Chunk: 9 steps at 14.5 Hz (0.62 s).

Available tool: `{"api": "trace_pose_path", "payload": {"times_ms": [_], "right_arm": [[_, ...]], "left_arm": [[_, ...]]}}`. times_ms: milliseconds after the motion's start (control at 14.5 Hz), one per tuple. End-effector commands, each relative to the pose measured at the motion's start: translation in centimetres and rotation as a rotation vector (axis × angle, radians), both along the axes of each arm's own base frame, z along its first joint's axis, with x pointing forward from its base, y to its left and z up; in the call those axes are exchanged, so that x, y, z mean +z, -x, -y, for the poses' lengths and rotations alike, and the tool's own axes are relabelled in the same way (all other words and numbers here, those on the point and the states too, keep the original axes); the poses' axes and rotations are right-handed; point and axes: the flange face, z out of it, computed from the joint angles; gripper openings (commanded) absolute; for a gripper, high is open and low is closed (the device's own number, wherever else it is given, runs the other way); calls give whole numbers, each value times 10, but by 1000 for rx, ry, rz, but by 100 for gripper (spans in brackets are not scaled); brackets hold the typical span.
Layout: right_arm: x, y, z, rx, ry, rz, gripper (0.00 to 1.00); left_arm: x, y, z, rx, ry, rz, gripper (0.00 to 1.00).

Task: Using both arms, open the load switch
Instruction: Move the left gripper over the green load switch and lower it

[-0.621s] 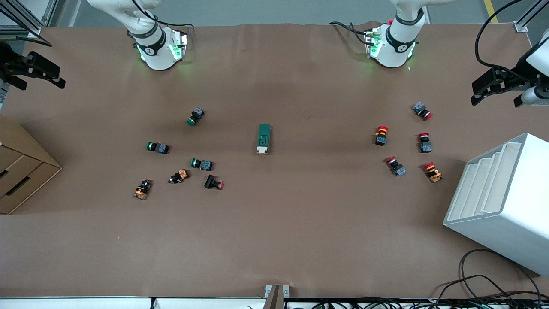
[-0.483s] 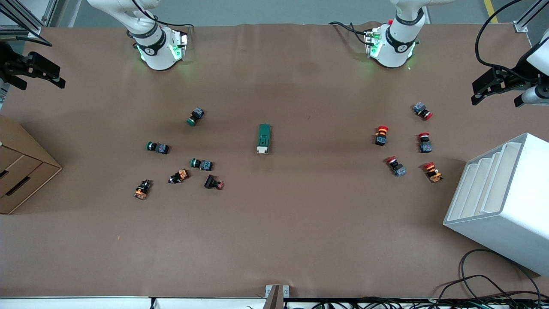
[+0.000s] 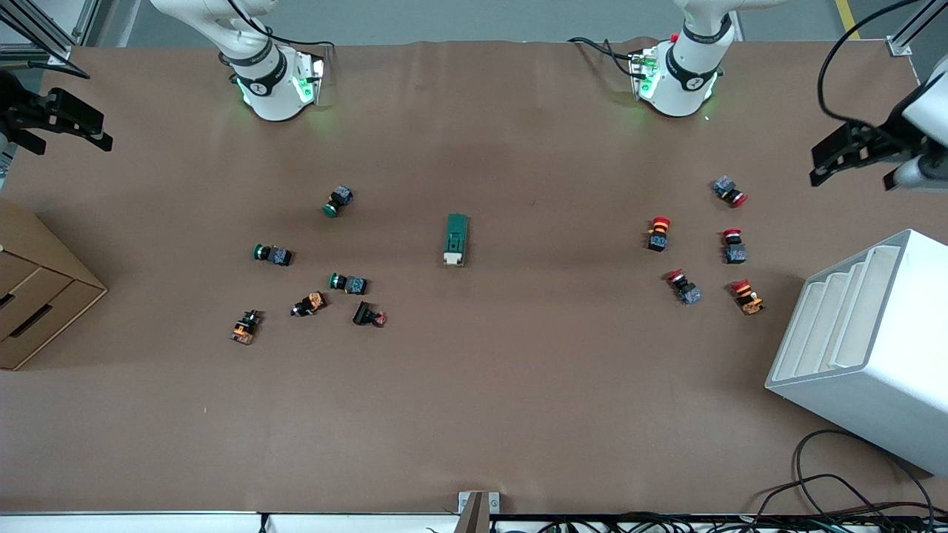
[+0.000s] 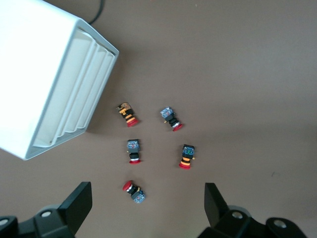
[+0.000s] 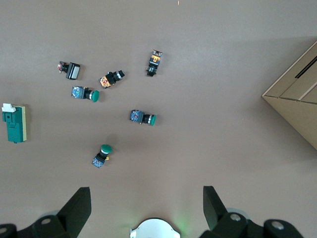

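Load switch (image 3: 456, 239): 1 dark-green block with a white lever piece at the end nearer the front camera. It lies alone on the brown table (image 3: 474, 414) at mid-table, between the 2 clusters of push buttons, touching none of them. Its long axis runs from the robots' bases toward the front camera. In the right wrist view it shows at the frame's edge (image 5: 14, 123).

Left gripper (image 3: 844, 154): up in the air over the left arm's end of the table, above the edge near the white rack (image 3: 874, 348). Fingers spread wide apart, holding nothing. Its wrist view looks down on 5 red-capped push buttons (image 4: 186, 156) and the rack, not on the switch.

Right gripper (image 3: 63, 122): up in the air over the right arm's end of the table, above the edge near the cardboard drawer unit (image 3: 37, 289). Fingers likewise spread, empty. 6 push buttons (image 3: 272, 255), green-capped and others, lie between it and the switch.

Relation for the coming move: the switch lies well apart from both grippers, roughly midway between them, so neither arm looks clearly nearer. Each would reach inward across its own button cluster, meeting the block broadside, from its 2 long flanks. Judged status: left arm just starting to move, right arm still at rest; switch untouched.
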Motion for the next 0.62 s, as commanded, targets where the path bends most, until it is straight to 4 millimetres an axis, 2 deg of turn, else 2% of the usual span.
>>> {"api": "trace_pose_path", "payload": {"times_ms": [0, 69, 207, 414, 552], "right_arm": [[0, 11, 3, 10, 5, -2, 100], [0, 11, 3, 10, 5, -2, 100], [0, 11, 3, 12, 5, -2, 100], [2, 12, 4, 9, 7, -14, 100], [11, 12, 5, 4, 7, -4, 100]], "left_arm": [[-29, -25, 64, -48, 22, 0, 100], [-46, -32, 91, -15, 29, -1, 100], [-86, -31, 149, 52, 39, -12, 100], [-154, -6, 234, 145, 47, 49, 100], [-192, 27, 288, 144, 45, 113, 100]]}}
